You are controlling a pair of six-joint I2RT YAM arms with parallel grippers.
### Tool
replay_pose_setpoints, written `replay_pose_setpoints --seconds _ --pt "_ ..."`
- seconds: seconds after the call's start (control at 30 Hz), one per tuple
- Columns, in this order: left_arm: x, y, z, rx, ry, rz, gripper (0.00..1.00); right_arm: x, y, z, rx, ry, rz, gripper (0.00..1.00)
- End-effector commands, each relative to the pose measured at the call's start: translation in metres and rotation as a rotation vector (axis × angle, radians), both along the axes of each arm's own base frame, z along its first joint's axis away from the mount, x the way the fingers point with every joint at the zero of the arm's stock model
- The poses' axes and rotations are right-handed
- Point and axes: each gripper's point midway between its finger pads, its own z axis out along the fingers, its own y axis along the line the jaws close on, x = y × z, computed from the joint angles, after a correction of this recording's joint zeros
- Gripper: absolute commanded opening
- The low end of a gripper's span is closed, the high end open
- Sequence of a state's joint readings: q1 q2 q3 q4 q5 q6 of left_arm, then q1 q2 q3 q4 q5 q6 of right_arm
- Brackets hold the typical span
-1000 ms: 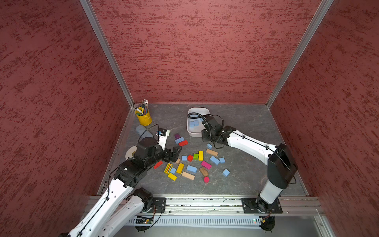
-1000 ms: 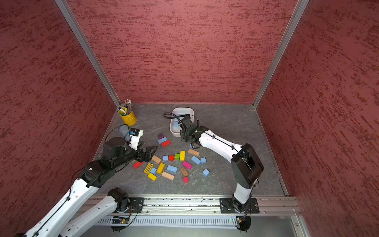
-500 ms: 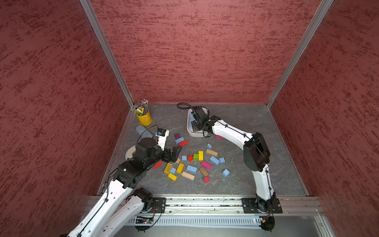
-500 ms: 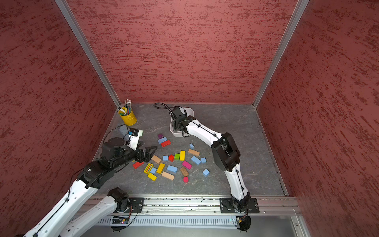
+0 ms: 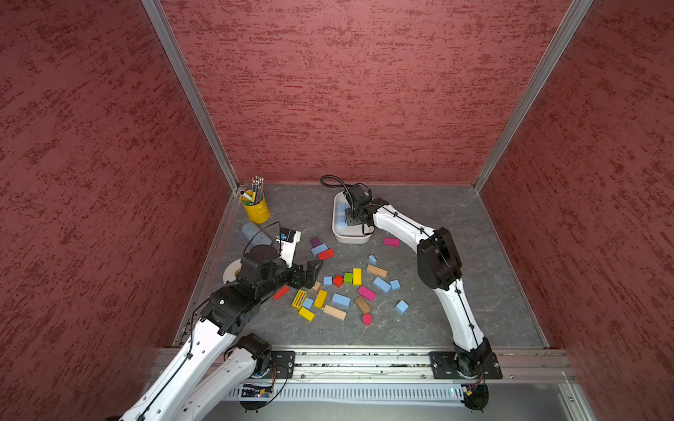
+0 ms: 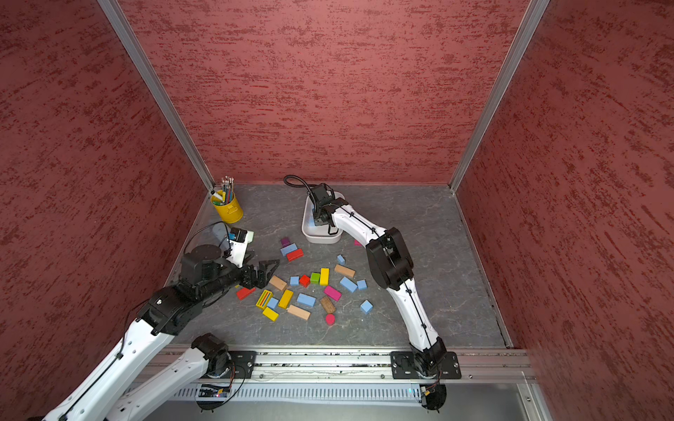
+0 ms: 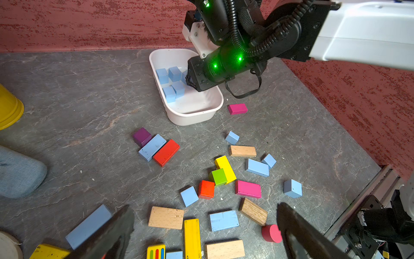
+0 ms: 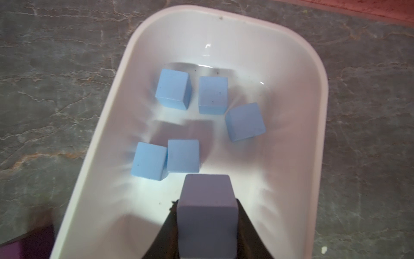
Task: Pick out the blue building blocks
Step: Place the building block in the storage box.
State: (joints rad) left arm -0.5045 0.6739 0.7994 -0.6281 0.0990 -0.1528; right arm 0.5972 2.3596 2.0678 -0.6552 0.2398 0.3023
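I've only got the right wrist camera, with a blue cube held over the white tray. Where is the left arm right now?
Observer: The left end effector is open and empty, above a plain wooden block.
Operator: Any blue blocks close to it?
Observer: Yes, a long blue block lies right by it, partly hidden behind it in the left wrist view.
Operator: Anything non-blue near the tray?
Observer: A pink block lies beside the tray, not touching it.

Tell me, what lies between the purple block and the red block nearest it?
A long blue block, lying alongside the red block and next to the purple block; the left wrist view shows it best.
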Motion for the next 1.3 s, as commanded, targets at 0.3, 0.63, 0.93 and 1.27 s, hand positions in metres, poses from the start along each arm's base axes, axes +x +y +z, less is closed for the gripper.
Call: replay_pose_setpoints --seconds 0.3,0.63,0.93,1.27 --pt "0.0 0.0 0.001 -0.011 -0.009 0.001 1.0 0.029 -0.015 -0.023 0.013 0.02 -0.077 0.1" --pt "0.0 0.0 0.001 -0.009 -0.009 0.005 1.0 0.055 -0.018 -0.033 0.067 0.008 -0.112 0.11" --pt "0.001 -0.001 0.001 -0.007 -0.01 0.0 1.0 0.071 -0.024 -0.031 0.112 -0.022 -0.149 0.14" --pt "0.0 -0.001 0.003 -0.016 -0.015 -0.002 1.0 0.075 -0.014 0.0 0.18 -0.057 -0.131 0.15"
